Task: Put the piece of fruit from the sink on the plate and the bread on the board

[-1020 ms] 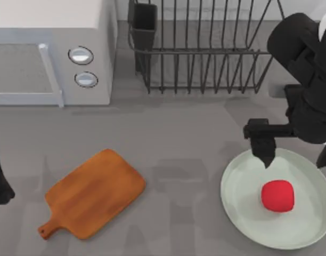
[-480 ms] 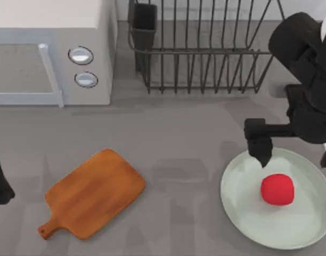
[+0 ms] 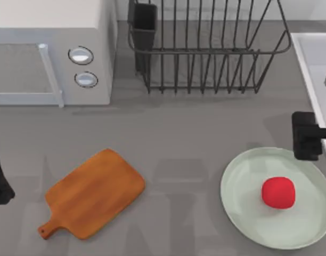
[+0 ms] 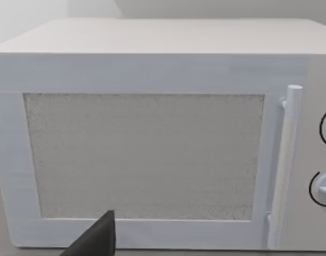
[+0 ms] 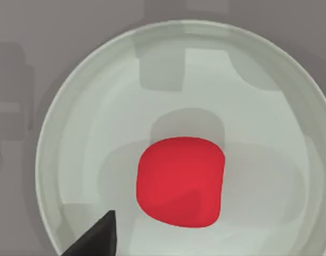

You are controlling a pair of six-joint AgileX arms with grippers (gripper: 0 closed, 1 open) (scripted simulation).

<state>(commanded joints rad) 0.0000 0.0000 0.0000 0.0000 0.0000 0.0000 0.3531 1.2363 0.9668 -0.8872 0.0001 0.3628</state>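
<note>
The fruit (image 3: pixel 278 192) has shifted a little on the plate (image 3: pixel 237 181) and now lies free there, while the right arm, which stood over the plate's far edge a second ago, has drawn back toward the right edge of the top view. The right hand (image 3: pixel 307 136) sits just beyond the plate's far-right rim, apart from the fruit; whether it is open or closed cannot be told. So the fruit half of the task looks done.

The bread is what the next move turns on, yet it cannot be made out anywhere on the surface. The board (image 3: pixel 94 193) lies empty at the left, its long axis slanting from handle at near-left to far-right. The left arm, parked at the left edge, is much the nearer to it; its hand's state cannot be told.

Counted: one fruit, one plate, one board, one microwave (image 3: pixel 51 50), one rack (image 3: pixel 205 48), and a strip of sink (image 3: pixel 312 58) at the far right.
</note>
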